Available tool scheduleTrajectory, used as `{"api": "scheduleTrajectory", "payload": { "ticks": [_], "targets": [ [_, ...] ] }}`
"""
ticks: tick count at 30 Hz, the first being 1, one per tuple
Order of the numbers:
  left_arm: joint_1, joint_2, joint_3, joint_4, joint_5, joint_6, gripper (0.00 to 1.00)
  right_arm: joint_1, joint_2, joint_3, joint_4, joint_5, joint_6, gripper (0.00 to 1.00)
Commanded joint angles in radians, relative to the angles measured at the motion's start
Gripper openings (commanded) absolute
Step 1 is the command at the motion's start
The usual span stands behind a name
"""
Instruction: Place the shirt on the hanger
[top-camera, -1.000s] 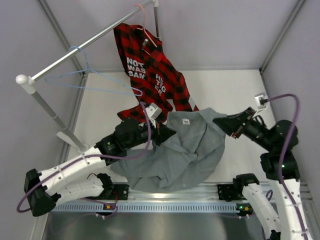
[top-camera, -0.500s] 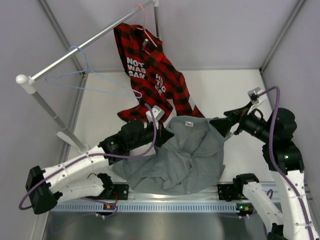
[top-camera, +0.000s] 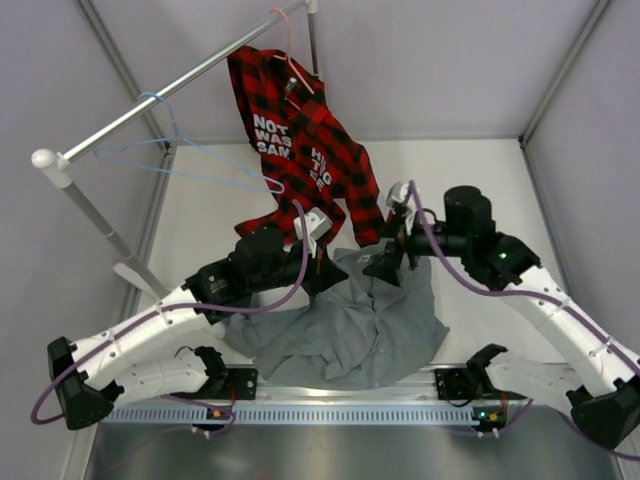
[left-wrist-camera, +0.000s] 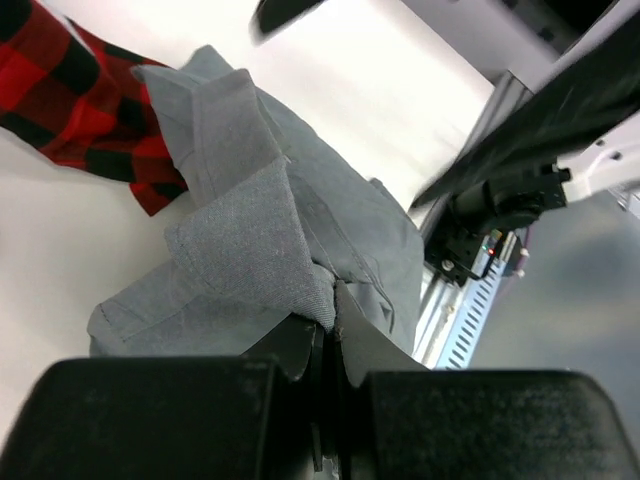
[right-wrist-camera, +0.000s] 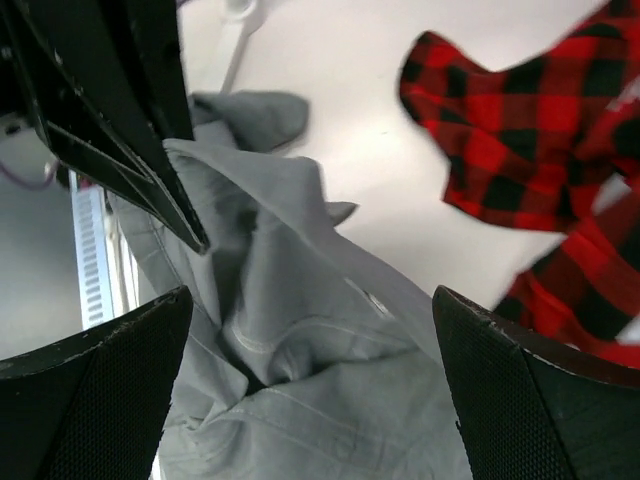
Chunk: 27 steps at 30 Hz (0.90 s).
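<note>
Cloth lay bunched on the table (top-camera: 470, 180) in the overhead view: the grey shirt (top-camera: 350, 325) sat in a crumpled heap just below the hem of the plaid shirt (top-camera: 310, 150), its top edge touching that red cloth. My left gripper (top-camera: 325, 272) was at the heap's upper left edge, below the plaid shirt, and my right gripper (top-camera: 385, 265) was at the upper right edge, beside the plaid shirt's lower corner. The blue hanger (top-camera: 180, 160) hung bare on the rail (top-camera: 170, 100), well to the left of the plaid shirt, which hung from a pink hanger (top-camera: 290, 45) on the same rail.

From my left wrist, the left gripper (left-wrist-camera: 325, 350) was pressed together on a fold of the grey shirt (left-wrist-camera: 280, 230), the cloth rising out of the pinch. The plaid shirt (left-wrist-camera: 70, 110) lay at the upper left, touching the grey cloth.

From my right wrist, the right gripper (right-wrist-camera: 312, 330) was spread wide with nothing held, the grey shirt (right-wrist-camera: 290, 230) showing between its fingers (right-wrist-camera: 100, 400). I could not tell whether they touched the cloth. The plaid shirt (right-wrist-camera: 530, 130) was at the upper right, and the left gripper (right-wrist-camera: 120, 120) reached in on the far side of the grey shirt from it.
</note>
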Motion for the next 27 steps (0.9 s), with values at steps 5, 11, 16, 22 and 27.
{"api": "scheduleTrajectory", "payload": {
  "ticks": [5, 11, 16, 22, 27],
  "targets": [
    [-0.004, -0.024, 0.103, -0.039, 0.184, 0.025, 0.00, 0.209, 0.137, -0.016, 0.235, 0.126, -0.219, 0.99],
    [-0.004, -0.044, 0.137, -0.056, 0.180, 0.039, 0.00, 0.209, 0.144, -0.068, 0.385, 0.117, -0.177, 0.02],
    [-0.004, -0.027, 0.191, -0.117, 0.135, 0.074, 0.12, 0.208, -0.080, -0.231, 0.560, 0.308, -0.072, 0.00],
    [-0.003, -0.064, 0.197, -0.137, -0.045, 0.157, 0.98, 0.208, -0.324, -0.376, 0.645, 0.450, 0.012, 0.00],
    [-0.001, -0.147, 0.031, -0.134, -0.519, 0.062, 0.98, 0.206, -0.429, -0.407, 0.628, 0.445, 0.028, 0.00]
  ]
}}
